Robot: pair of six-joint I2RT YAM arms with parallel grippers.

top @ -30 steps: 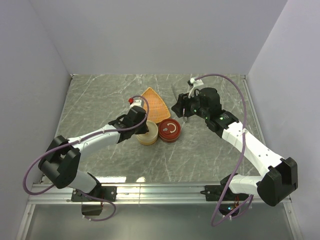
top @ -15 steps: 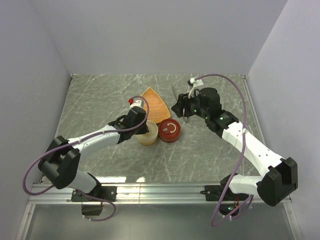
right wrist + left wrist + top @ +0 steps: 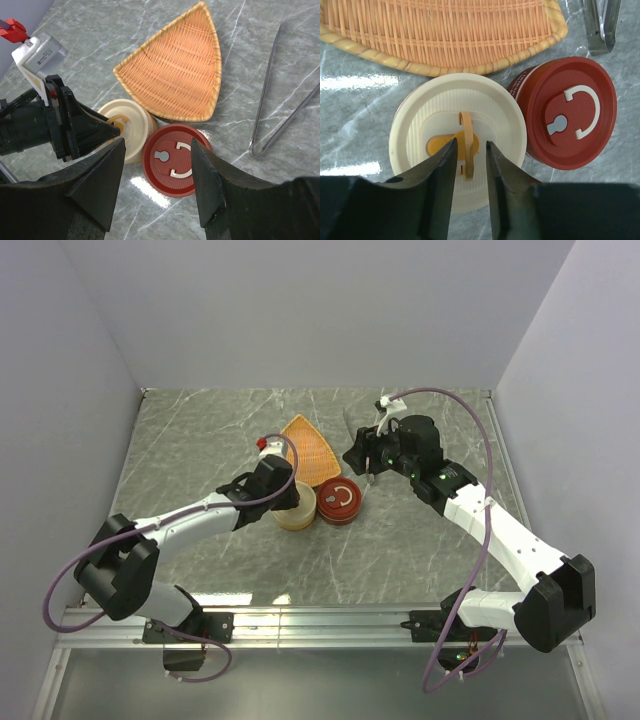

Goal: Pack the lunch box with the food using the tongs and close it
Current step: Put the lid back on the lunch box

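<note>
Two round containers of the lunch box stand side by side, both lidded: a cream one (image 3: 294,506) and a red one (image 3: 339,502). My left gripper (image 3: 470,143) hovers over the cream lid (image 3: 420,125), open a little. The lid's upright orange handle (image 3: 466,125) stands between its fingers with a gap on each side. My right gripper (image 3: 157,145) hangs open above the red lid (image 3: 172,160), holding nothing. The grey metal tongs (image 3: 272,100) lie on the table to the right of the basket. No food shows in any view.
An orange wicker basket (image 3: 308,447), triangular and with nothing showing in it, lies just behind the two containers. The end of the tongs (image 3: 601,25) sits close to its right corner. Grey marble table (image 3: 200,440) spreads to the left; walls close in on three sides.
My left gripper's jaws, shut before, have parted around the cream lid's handle, and that arm has shifted only slightly. The right arm has not moved.
</note>
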